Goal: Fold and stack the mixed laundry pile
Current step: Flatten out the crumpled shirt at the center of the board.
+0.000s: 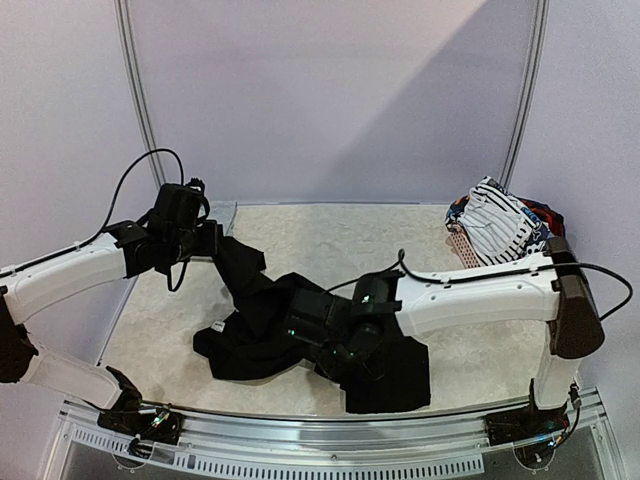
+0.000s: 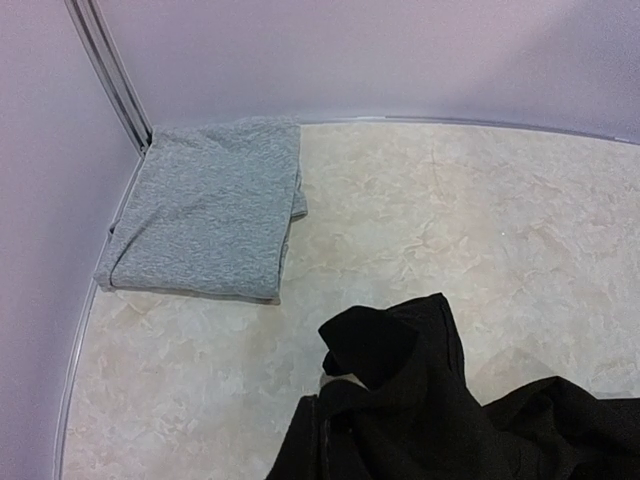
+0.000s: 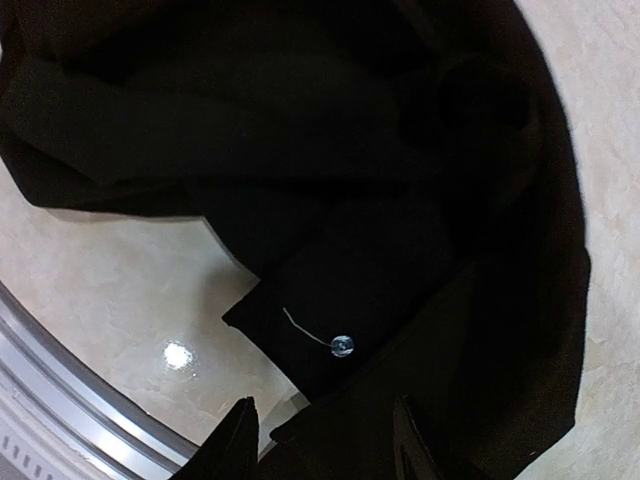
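1. The right fingers [image 3: 238, 440] hang low over a corner of the black trousers [image 1: 390, 380] that bears a small button [image 3: 342, 346]. This is just inside the near edge of the table [image 1: 330, 240], right of its middle. They stand partly apart, and no cloth is plainly pinched between them.
2. The trousers lie crumpled across the near middle of the table, with one strip rising toward the far left.
3. The left fingers [image 1: 212, 243] are closed tight on that raised end and hold it off the table over the left side.
4. The step in hand looks like opening out the black trousers before folding. The next move likely calls for the right fingers to close on the buttoned corner. Both arms would then draw apart until the cloth lies flat.
5. The middle and far middle of the table are bare and give room to spread. The near edge is close to the right fingers, so pulling toward it risks cloth slipping over.
6. The folded grey trousers [image 2: 205, 205] lie flat in the far-left corner, probably the start of the stack.
7. The rest of the pile sits in the far-right corner, well apart, with a striped piece [image 1: 500, 230] on top. A pink basket [image 1: 462, 250] shows beside it.
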Robot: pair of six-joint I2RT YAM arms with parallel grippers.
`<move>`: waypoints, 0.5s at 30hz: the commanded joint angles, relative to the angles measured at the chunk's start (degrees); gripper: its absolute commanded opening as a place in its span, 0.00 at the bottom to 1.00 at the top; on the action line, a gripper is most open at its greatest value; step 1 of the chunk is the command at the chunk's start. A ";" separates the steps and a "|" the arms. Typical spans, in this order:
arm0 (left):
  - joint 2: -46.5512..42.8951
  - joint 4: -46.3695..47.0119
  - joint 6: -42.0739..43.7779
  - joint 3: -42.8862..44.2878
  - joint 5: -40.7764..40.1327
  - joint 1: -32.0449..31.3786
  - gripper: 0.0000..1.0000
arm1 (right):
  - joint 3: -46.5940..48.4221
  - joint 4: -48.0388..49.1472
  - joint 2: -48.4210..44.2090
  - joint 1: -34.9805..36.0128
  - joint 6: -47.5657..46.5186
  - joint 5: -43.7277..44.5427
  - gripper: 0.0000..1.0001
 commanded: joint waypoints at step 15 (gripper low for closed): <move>-2.35 -0.69 -0.17 -1.98 0.52 1.00 0.00 | -7.74 3.71 4.07 2.33 8.34 -4.02 0.42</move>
